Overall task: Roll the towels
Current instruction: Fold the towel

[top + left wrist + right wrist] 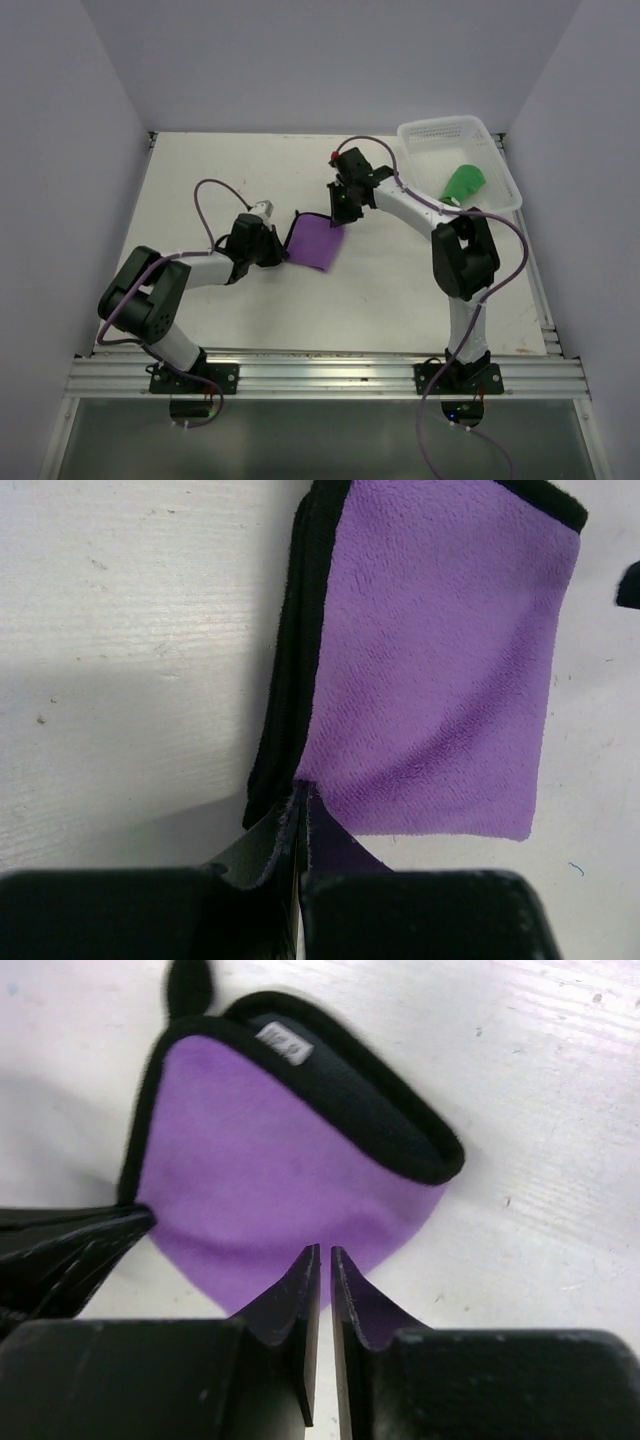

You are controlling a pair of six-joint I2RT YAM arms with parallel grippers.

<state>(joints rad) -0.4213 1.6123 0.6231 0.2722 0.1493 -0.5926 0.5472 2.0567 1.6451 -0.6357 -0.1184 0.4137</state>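
With the left gripper (302, 798) pinching the 9 o'clock edge of the purple towel (440, 660), the barely parted right gripper (325, 1252) at 1 o'clock should re-pinch before rolling tightly.

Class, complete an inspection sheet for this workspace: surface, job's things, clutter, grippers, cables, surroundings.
Surface: white table, lightly marked.
Job's things: purple towel partly folded mid-table, black edging showing; green towel in the basket.
Clutter: white lattice basket, far right corner.
Grippers: left gripper shut on the purple towel's edge; right gripper at its opposite side, jaws a slit apart, no cloth seen between.
Cables: purple cables loop along both arms, off the towels.
Surroundings: plain white walls; metal rail at the near edge.
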